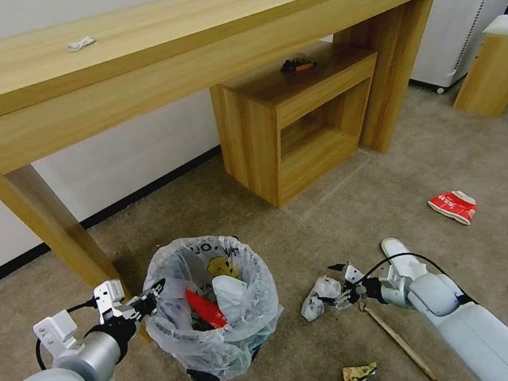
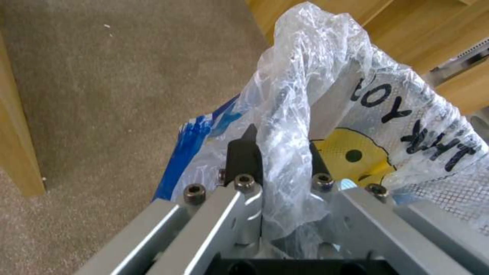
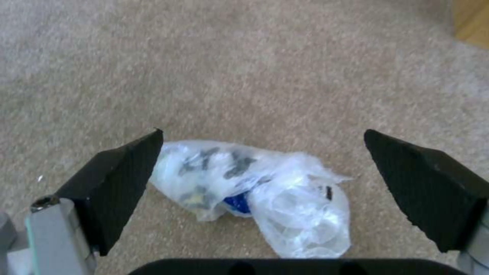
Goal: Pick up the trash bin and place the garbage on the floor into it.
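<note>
Crumpled clear plastic wrapper (image 3: 255, 194) lies on the beige carpet (image 1: 344, 203) directly ahead of my R gripper (image 3: 262, 191), centred between wide-open jaws, long axis roughly crosswise to approach; nothing held. R arm nearer. L gripper (image 2: 277, 152) clamped on bag rim of trash bin (image 1: 214, 309), beside the table leg (image 1: 57, 224).

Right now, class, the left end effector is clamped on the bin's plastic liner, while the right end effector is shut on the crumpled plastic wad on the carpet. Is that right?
One part is wrong. The right end effector is open, its fingers either side of the crumpled plastic wad on the carpet, as the right wrist view shows. The left end effector is indeed clamped on the bin's plastic liner.
</note>
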Available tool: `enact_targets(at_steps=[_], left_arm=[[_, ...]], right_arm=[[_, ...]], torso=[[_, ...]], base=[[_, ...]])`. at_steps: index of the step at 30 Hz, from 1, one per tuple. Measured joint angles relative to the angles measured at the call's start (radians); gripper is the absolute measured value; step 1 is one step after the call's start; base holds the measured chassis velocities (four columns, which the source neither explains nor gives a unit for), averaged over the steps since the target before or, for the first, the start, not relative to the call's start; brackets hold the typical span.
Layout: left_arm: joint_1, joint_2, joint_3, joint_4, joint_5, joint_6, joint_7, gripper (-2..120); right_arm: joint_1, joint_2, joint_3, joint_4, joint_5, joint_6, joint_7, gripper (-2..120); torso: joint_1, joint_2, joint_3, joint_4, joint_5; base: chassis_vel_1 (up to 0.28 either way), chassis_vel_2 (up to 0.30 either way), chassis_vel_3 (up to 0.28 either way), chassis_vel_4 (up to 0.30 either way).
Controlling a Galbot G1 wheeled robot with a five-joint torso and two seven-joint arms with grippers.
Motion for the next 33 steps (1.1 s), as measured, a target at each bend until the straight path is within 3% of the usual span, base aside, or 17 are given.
enact_targets(at_steps=[14,33], left_arm=[[0.002,-0.001,-0.001,-0.001,0.000,0.001,0.000,3],[0.004,-0.002,-0.001,-0.007,0.000,0.001,0.001,3]], right_arm=[[0.017,0.040,-0.010,-0.055,-0.071,0.000,-0.004,100],[0.028,0.098,-0.038,-0.124,-0.127,-0.034,0.119,100]], torso=[[0.000,0.000,0.000,0.0000,0.0000],[0.000,0.000,0.000,0.0001,0.0000]], base=[[0.000,0.000,0.000,0.000],[0.000,0.000,0.000,0.000]])
